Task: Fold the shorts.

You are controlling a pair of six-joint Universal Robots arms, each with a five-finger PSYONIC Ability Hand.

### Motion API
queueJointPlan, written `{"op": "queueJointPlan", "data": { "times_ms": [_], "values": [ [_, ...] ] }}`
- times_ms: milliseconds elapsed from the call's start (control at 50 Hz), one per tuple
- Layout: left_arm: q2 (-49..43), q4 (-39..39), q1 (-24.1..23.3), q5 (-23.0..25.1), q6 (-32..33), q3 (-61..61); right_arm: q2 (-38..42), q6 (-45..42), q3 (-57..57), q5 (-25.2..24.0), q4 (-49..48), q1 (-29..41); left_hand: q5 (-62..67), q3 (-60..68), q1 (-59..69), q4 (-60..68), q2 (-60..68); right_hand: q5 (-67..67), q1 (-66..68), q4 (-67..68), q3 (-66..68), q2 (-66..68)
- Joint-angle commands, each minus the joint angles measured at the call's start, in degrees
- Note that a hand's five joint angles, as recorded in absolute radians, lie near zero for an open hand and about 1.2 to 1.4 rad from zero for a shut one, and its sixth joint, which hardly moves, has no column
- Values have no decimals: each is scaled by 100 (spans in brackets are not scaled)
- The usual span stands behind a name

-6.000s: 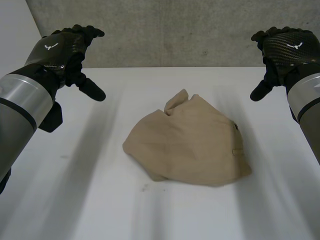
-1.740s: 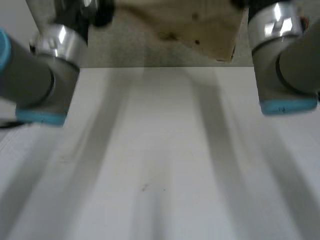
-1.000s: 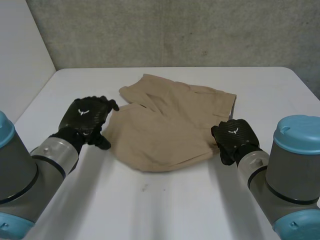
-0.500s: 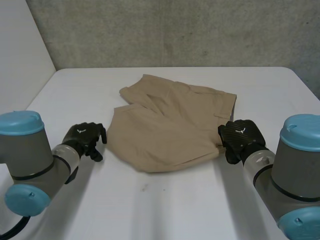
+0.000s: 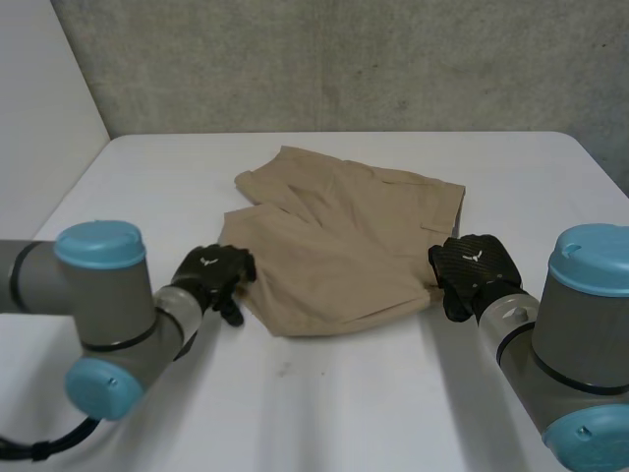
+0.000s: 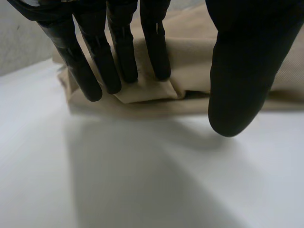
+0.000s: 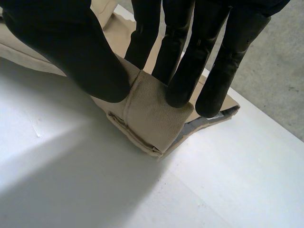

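The left hand (image 5: pixel 211 276) is now reaching the shorts (image 5: pixel 334 246), straight fingers (image 6: pixel 119 47) touching their edge; the right hand (image 5: pixel 470 267) is still pinching a corner.

tan shorts (image 5: pixel 339 241) spread flat, mid-table, near edge doubled.

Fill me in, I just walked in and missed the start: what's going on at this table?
A two-armed robot is working on tan shorts spread on the white table. Its right hand pinches a folded corner of the cloth between thumb and fingers. Its left hand is at the opposite edge, straight fingers resting on the cloth, thumb clear of it, so no grip there yet.
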Motion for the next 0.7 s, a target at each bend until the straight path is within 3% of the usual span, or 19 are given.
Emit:
{"op": "queueJointPlan", "data": {
  "times_ms": [20,220,400,600,700],
  "values": [
    [-574,-1,-450,-11,7,1192,10,-35,4,0,-31,0,246,177,77,220,177,1293,2476,1172,1129,1255],
    [-1198,8,-801,24,24,2176,19,-62,12,-9,-75,-9,329,261,161,304,260,1293,2476,1172,1129,1255],
    [-1498,8,-846,24,33,2441,36,-62,-5,-9,-84,-79,329,261,161,304,261,1293,2476,1172,1129,1255],
    [-935,-63,-749,-20,42,1914,54,-80,-5,-9,-128,-97,262,194,94,237,193,1293,2476,1172,1129,1255],
    [-154,-45,-539,-38,42,1106,63,-80,-5,-9,-137,-97,279,210,111,253,210,1293,2476,1172,1129,1255]
  ]
}}
